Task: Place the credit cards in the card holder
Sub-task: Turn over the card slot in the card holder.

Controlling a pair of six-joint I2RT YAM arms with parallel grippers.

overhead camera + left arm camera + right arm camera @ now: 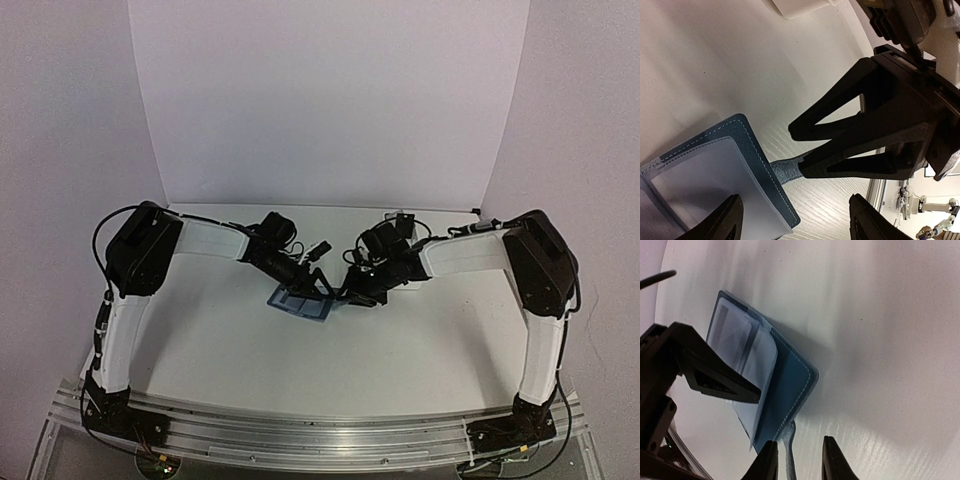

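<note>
Two black fingertips of the right gripper (799, 462) rise from the bottom edge of the right wrist view with a narrow gap between them. The card holder's clasp tab (789, 442) runs down into that gap, closer to the left-hand tip. The jaws stand slightly parted around it rather than pinching it. The tab is a thin, limp, grey-blue strip with a pebbled weave, lined up with the fingers' own length.

Above it the card holder (790, 382) lies open on the white table (880, 340). Its long axis slants from the upper left of the frame to the bottom centre. The cover is matte blue and leather-like, with pale stitching round soft corners, and a glossy clear sleeve (757, 355) bows up off it.

The left gripper (796, 212) has its jaws spread wide and holds nothing in its own wrist view. Seen from the right wrist, one of its fingers reaches in from the left edge with its tip over the sleeve.

Both grippers meet at the holder near the table's middle in the top view. The right one is nearer the tab, so I judge any hold on that strip falls to it, leaving the sleeve to the left.
</note>
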